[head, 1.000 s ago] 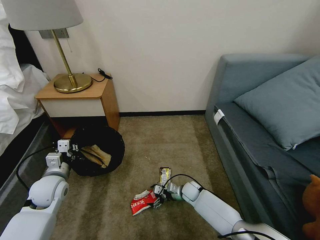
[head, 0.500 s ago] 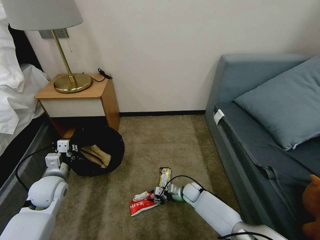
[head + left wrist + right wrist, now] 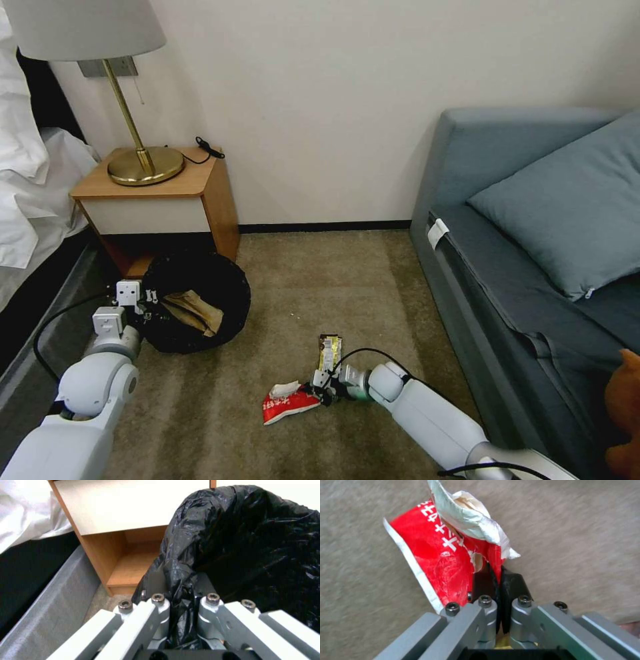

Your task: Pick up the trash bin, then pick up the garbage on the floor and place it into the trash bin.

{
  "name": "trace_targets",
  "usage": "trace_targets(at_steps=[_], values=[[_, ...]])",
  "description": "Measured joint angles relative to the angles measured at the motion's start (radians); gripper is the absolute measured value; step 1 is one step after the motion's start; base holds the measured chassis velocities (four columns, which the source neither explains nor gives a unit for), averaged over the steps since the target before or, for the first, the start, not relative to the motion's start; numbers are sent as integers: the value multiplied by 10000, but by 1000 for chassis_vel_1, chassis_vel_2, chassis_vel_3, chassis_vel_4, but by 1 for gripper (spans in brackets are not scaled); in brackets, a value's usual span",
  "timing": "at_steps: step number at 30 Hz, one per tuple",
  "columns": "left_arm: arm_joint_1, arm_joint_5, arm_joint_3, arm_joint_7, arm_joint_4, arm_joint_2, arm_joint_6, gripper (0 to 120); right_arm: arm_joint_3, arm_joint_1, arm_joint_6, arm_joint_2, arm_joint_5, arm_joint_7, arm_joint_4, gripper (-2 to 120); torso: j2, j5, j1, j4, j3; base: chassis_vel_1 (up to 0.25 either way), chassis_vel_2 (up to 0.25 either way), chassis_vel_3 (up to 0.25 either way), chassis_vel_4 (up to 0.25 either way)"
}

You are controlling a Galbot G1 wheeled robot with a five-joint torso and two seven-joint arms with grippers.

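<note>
Right gripper (image 3: 496, 580) was clamped on the red-and-white snack packet (image 3: 443, 555) at one edge, on the carpet (image 3: 333, 287) well right of the trash bin (image 3: 220, 293). Packet looked light, crinkly, slippery — a deep edge pinch seemed best. Left gripper (image 3: 180, 590) was clamped on the bin's bag rim.

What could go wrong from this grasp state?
1. The right gripper pinches only a torn edge of the snack packet; it may tear or slip when lifted.
2. The left gripper holds the trash bin by bunched black bag; the liner could pull loose rather than carry the bin.
3. The bar wrapper lies beside the right arm and might get swept along.
</note>
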Motion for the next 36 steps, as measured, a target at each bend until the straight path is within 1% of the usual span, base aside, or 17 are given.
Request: trace_targets(at_steps=[15, 18, 19, 21, 24, 26, 27, 28, 29, 32, 34, 35, 36], values=[[-13, -12, 26, 3, 15, 13, 0, 5, 142, 864, 79, -640, 537, -16, 903, 0, 0, 1, 0, 0, 0, 0, 0, 0, 0], [-14, -63, 31, 6, -16, 78, 0, 5, 59, 1340, 146, -1239, 846, -38, 1593, 0, 0, 2, 0, 1, 0, 0, 0, 0, 0], [-14, -63, 31, 6, -16, 78, 0, 5, 59, 1340, 146, -1239, 846, -38, 1593, 0, 0, 2, 0, 1, 0, 0, 0, 0, 0], [-42, -79, 53, 0, -16, 107, 0, 5, -168, 1889, 104, -1792, 1147, -44, 2182, 0, 0, 0, 0, -3, 0, 0, 0, 0, 0], [-49, -81, 91, -7, -23, 107, 0, 5, -355, 2261, 47, -2008, 1327, -51, 2490, 0, 0, 0, 0, -3, 1, 0, 0, 0, 0], [-103, -79, 157, -32, -43, 107, 16, 5, -732, 3203, -93, -2196, 1762, -46, 3056, 0, 0, 0, 0, -2, 1, 0, 0, 0, 0], [-103, -79, 157, -32, -43, 107, 16, 5, -732, 3203, -93, -2196, 1762, -46, 3056, 0, 0, 0, 0, -2, 1, 0, 0, 0, 0], [-134, -81, 184, -37, -51, 116, 42, 5, -965, 3842, -163, -2162, 2032, -32, 3305, 0, 0, -1, 0, 0, 1, 0, 0, 0, 0], [-163, -86, 189, -41, -49, 131, 52, 5, -1061, 4151, -210, -2095, 2156, -21, 3453, 0, 0, -2, 0, 0, 1, 0, 0, 0, 0], [-185, -97, 189, -49, -44, 145, 57, 5, -1116, 4430, -286, -1981, 2317, -17, 3656, 0, 1, -1, 0, 0, 0, 0, 0, 0, 0], [-195, -120, 190, -59, -37, 159, 66, 5, -1301, 4883, -603, -1717, 2846, 74, 4259, 0, 1, -2, 0, 1, 1, 0, 0, 0, 0], [-195, -120, 190, -59, -37, 159, 66, 5, -1301, 4883, -603, -1717, 2846, 74, 4259, 0, 1, -2, 0, 1, 1, 0, 0, 0, 0], [-174, -122, 190, -59, -38, 150, 67, 5, -1435, 5022, -708, -1534, 2994, 111, 4482, 0, 2, -2, 0, 1, 0, 0, 0, 0, 0]])
